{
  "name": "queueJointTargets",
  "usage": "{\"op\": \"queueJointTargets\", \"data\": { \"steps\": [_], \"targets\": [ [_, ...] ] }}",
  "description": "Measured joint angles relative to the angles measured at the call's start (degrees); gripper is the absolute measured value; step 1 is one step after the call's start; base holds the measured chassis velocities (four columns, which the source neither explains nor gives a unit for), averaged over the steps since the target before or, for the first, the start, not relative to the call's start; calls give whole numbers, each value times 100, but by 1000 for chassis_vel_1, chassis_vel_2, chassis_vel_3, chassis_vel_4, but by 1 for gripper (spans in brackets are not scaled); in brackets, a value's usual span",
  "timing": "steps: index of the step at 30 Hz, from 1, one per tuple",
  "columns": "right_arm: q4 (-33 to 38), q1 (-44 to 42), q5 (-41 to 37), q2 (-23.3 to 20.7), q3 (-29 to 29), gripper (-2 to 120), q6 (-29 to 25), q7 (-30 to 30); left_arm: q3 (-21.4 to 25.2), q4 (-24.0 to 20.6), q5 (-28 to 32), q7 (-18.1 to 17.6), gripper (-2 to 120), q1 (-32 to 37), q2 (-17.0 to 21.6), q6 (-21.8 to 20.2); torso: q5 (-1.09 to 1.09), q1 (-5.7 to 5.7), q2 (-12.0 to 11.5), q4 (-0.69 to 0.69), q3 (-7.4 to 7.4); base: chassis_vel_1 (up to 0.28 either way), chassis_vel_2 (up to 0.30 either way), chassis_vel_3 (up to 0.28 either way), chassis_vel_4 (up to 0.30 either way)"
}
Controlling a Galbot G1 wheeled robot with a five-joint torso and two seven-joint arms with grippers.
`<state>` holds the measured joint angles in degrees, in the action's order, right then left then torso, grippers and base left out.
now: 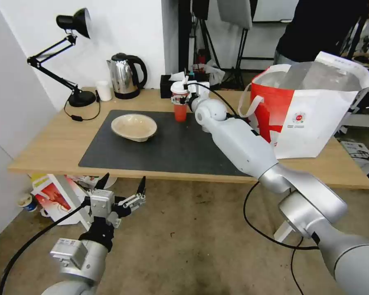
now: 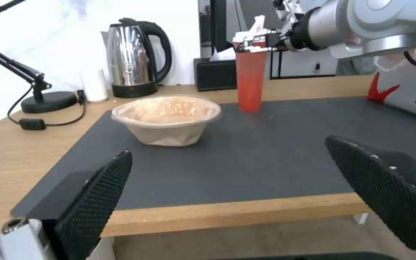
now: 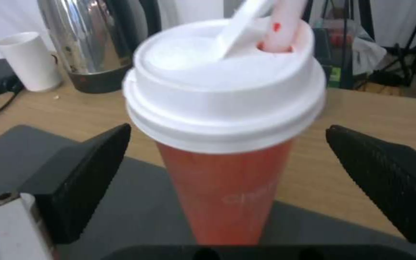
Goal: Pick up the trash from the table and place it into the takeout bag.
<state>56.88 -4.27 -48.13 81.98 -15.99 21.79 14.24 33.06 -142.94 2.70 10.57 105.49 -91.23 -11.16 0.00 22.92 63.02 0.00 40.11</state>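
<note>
Nearest, the left gripper (image 1: 123,184) is held spread wide and idle in front of the bench (image 1: 41,147) edge. On the mat, one beige bowl (image 1: 134,127) is left. Beyond it, one red cup (image 3: 227,119) is straddled by the wide right gripper (image 3: 227,159); closing is judged next. One takeout bag (image 1: 311,123) stands rightward.

the right gripper (image 3: 227,173) stands spread wide, its two black fingers (image 3: 85,177) on either side of the red cup (image 3: 227,191) without touching it. the cup stands upright on the dark grey mat (image 3: 20,159), white lid (image 3: 225,86) on. behind it stand a steel kettle (image 3: 90,39) and a small white cup (image 3: 27,59) on the light-wood table (image 3: 343,108).
</note>
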Motion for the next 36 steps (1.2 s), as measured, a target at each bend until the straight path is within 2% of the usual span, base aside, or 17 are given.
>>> {"op": "queueJointTargets", "data": {
  "steps": [13,36],
  "targets": [
    [-436,140,193,241,20,100,-121,-331,10,-26,-37,1,100,122,-2,72,0,0,0,0,0,0,0,0,0],
    [-857,126,442,292,159,100,-225,-601,-34,-34,-84,10,100,131,-2,85,0,0,0,0,0,0,0,0,0]
  ]
}}
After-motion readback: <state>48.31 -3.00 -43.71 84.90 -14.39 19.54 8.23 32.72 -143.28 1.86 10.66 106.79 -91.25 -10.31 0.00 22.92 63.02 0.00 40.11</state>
